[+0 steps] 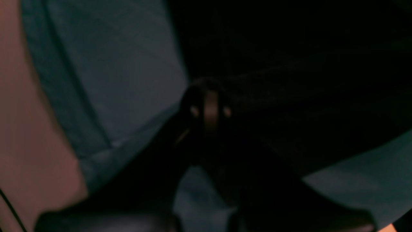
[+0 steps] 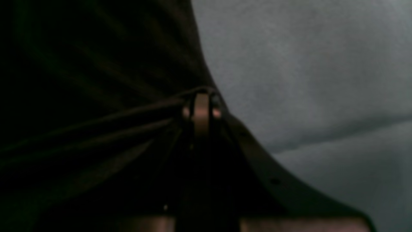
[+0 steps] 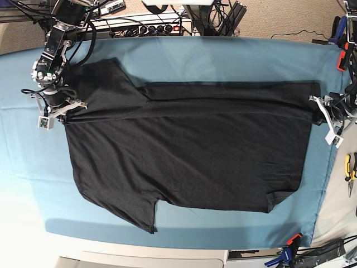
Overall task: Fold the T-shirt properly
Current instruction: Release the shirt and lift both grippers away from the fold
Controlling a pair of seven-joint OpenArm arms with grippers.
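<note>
The black T-shirt (image 3: pixel 189 156) lies spread on the teal table cloth (image 3: pixel 223 56), plain side up, its far part doubled over along a long crease. At the shirt's left end my right gripper (image 3: pixel 66 114) is shut on the fabric; up close the right gripper (image 2: pixel 201 111) pinches gathered folds of the T-shirt (image 2: pixel 96 122) that radiate from its tips. My left gripper (image 3: pixel 315 109) is at the shirt's right end, shut on that edge. In the left wrist view the left gripper (image 1: pixel 210 109) holds dark cloth of the T-shirt (image 1: pixel 289 96), blurred.
A power strip and cables (image 3: pixel 145 25) run along the back edge. Pliers (image 3: pixel 350 167) lie on the bare table at the right. Clamps (image 3: pixel 290 243) pin the teal cloth at its corners. The cloth's front edge (image 3: pixel 167 237) is close to the table front.
</note>
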